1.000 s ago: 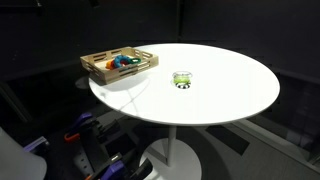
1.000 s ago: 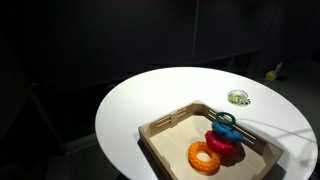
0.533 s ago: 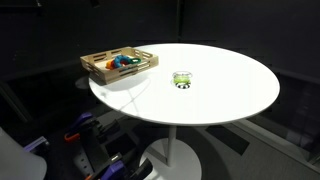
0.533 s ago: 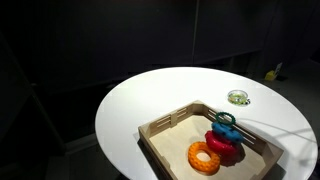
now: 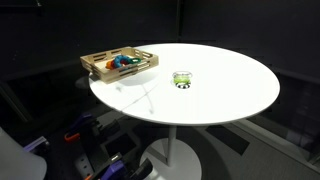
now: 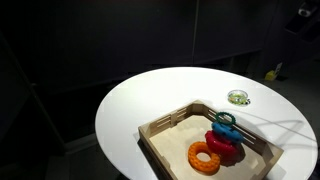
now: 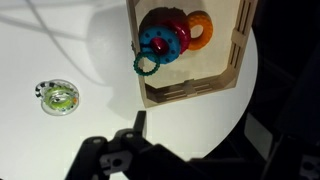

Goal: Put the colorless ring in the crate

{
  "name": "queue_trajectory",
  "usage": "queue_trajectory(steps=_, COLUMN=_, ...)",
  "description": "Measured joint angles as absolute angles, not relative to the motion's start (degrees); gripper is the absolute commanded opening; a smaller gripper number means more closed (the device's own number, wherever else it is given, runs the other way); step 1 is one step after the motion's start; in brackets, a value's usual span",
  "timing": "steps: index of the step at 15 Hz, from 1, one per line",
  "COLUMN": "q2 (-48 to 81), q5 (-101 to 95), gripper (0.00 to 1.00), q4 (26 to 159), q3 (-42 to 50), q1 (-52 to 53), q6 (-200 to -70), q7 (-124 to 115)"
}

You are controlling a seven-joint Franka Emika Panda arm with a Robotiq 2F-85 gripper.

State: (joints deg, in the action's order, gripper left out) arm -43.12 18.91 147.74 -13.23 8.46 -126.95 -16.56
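Dark room (image 5: 250, 25) — round white table (image 5: 230, 88) bearing wooden crate (image 5: 101, 72)

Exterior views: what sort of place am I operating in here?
Probably a lab or studio test setup, not a home: a round white pedestal table lit against black surroundings, a light-brown wooden crate of coloured toy rings, and cables and gear on the floor beneath.

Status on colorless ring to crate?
Done: nothing yet. The colorless ring sits on the white table, apart from the crate, which holds only coloured rings. In hand: nothing seen in the gripper, which hangs above the table, away from both. Left: reach, grasp, carry, release in the crate.
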Motion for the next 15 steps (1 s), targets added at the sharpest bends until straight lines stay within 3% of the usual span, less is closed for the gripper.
queue_trajectory(steps=15, q2=-27.14, q5=11.50, gripper=1.00, q4=130.72, q3=-10.60, q1=2.80, q6=-120.11, q7=-16.72)
